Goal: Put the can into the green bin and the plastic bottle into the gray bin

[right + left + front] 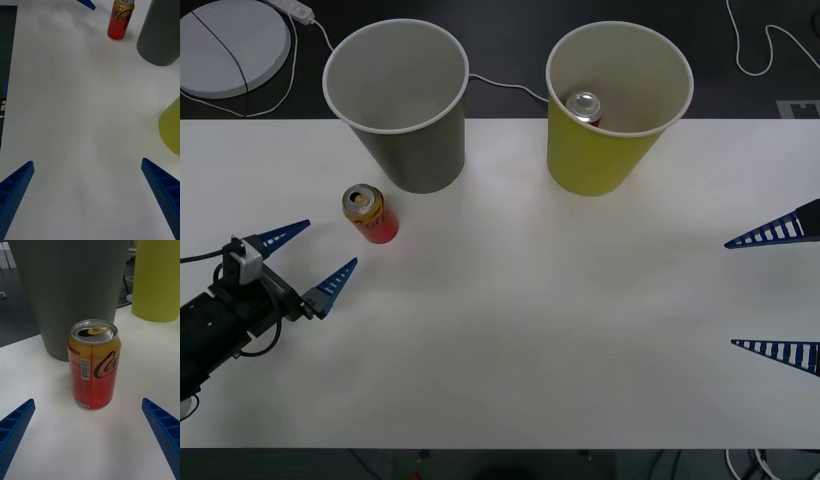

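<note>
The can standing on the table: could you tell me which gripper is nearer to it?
Left. The left gripper is open beside the can; the right gripper waits open across the table.

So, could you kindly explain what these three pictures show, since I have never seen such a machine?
This is a two-armed robot facing a white table. The wide picture looks down from above its arms; the two upright pictures come from cameras on its wrists, with blue ribbed fingers at the bottom corners. On the table stand a gray bin, a green bin with a silver-lidded can already inside, and a red and orange can beside the gray bin. The left hand is open, aimed at that can; the right hand waits open at the table's right. Nothing is held.
</note>
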Motion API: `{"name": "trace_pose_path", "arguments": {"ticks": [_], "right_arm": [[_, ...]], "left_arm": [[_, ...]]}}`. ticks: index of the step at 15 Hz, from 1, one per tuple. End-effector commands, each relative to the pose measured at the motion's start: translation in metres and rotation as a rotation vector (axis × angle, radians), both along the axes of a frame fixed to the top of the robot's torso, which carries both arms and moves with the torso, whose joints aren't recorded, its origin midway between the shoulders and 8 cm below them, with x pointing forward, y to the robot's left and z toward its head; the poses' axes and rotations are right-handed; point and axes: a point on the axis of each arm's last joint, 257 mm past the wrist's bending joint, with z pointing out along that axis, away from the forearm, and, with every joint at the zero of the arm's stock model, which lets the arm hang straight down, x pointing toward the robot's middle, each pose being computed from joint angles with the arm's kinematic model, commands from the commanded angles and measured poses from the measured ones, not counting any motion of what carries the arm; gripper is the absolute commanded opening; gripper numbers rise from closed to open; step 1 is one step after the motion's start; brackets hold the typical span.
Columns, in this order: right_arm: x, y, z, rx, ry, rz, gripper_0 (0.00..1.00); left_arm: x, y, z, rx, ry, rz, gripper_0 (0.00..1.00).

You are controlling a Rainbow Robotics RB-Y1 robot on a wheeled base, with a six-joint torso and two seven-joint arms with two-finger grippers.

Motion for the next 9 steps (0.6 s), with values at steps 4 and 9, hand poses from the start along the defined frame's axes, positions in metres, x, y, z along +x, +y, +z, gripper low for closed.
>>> {"name": "trace_pose_path", "arguments": {"ticks": [4, 9], "right_arm": [[0.000, 0.000, 0.000, 0.000, 0.000, 0.000, 1.00], [0.000, 0.000, 0.000, 0.000, 0.000, 0.000, 1.00]], "left_arm": [[0.011, -0.025, 0.001, -0.025, -0.019, -0.004, 1.00], [0.029, -0.035, 0.001, -0.038, -0.018, 0.005, 1.00]]}}
